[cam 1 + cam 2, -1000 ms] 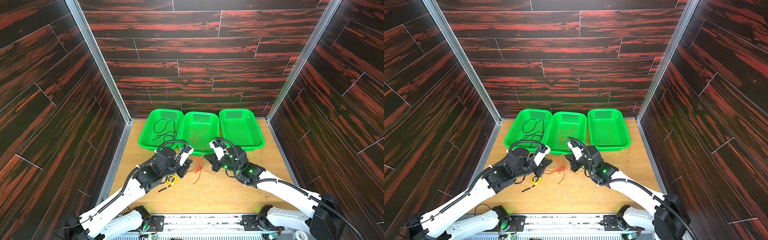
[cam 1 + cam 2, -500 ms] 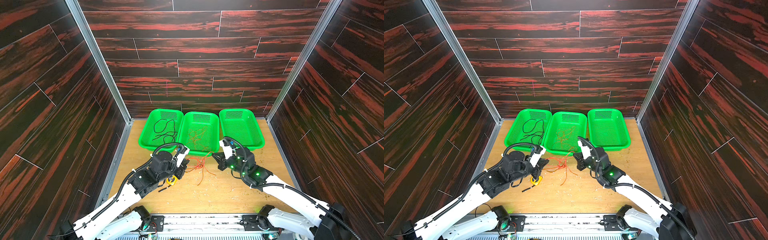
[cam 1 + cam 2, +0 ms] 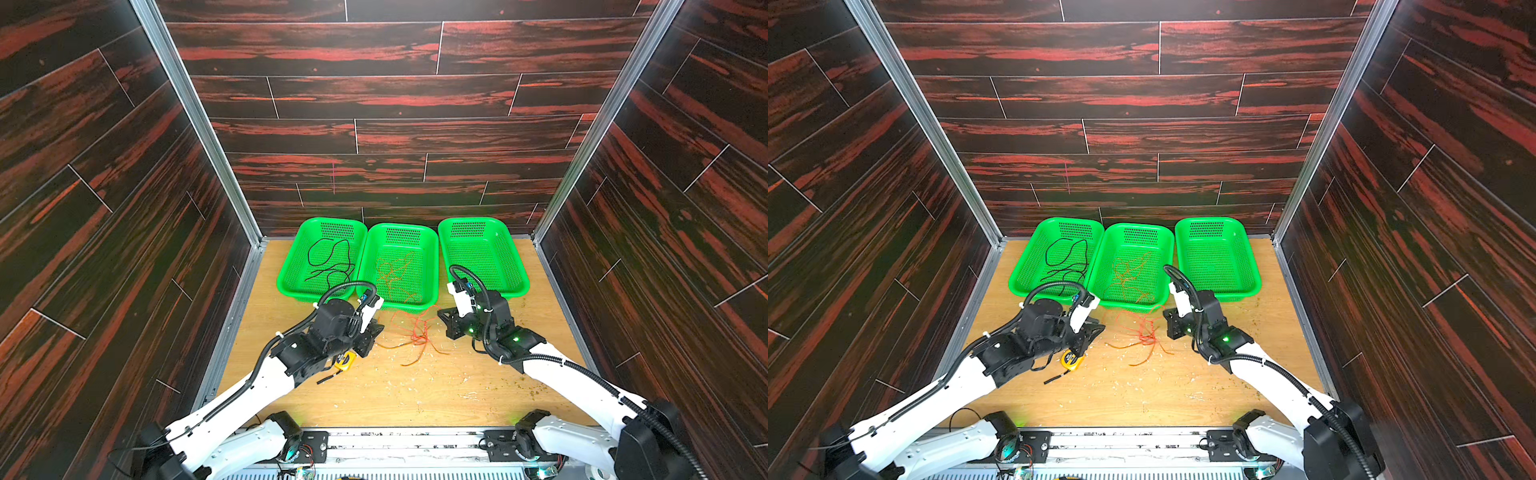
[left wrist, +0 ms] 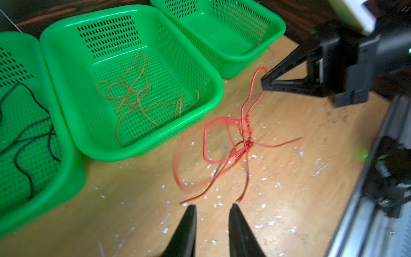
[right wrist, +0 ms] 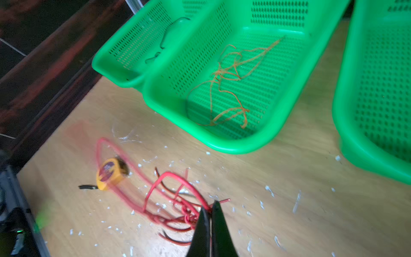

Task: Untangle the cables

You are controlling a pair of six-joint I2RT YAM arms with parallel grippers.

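Left end effector (image 4: 212, 207) partly spread, seemingly touching nothing, right end effector (image 5: 210, 205) pinching the red cable (image 4: 247, 143)

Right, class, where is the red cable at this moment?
In a top view the red cable lies on the table before the middle basket, between the left gripper and the right gripper, whose jaws pinch one loop.
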